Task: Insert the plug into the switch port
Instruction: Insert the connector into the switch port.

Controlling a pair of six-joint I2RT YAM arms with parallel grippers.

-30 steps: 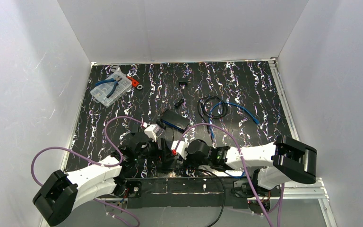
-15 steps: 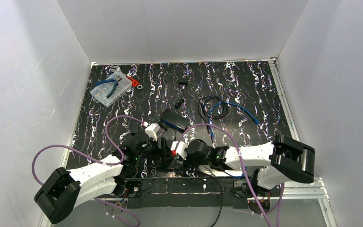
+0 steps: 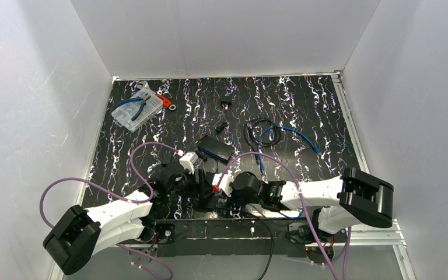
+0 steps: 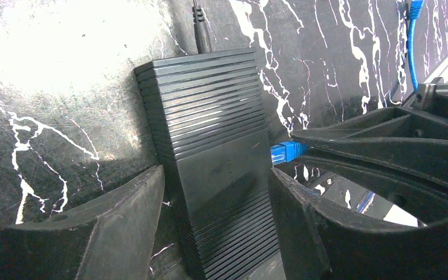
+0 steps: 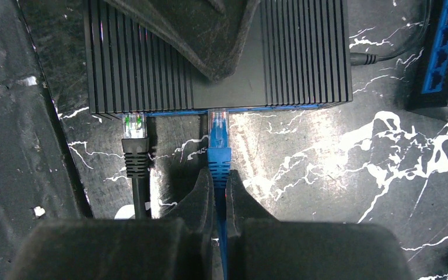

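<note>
The left gripper [image 4: 216, 175] has narrowed around the switch [image 4: 210, 116], firm contact unclear, likely bracing it while the right gripper [image 5: 219, 178], pinching the plug [image 5: 218, 137], holds its tip at the port [image 5: 217, 111].

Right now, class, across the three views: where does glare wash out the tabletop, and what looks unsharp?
Left wrist view: glare whitens the marbled tabletop upper left; the switch ribs are crisp, fingers of the left gripper look soft. Right wrist view: sheen on the tabletop right of the blue plug; fingers of the right gripper blur. Top external view: even light, no washout.
</note>
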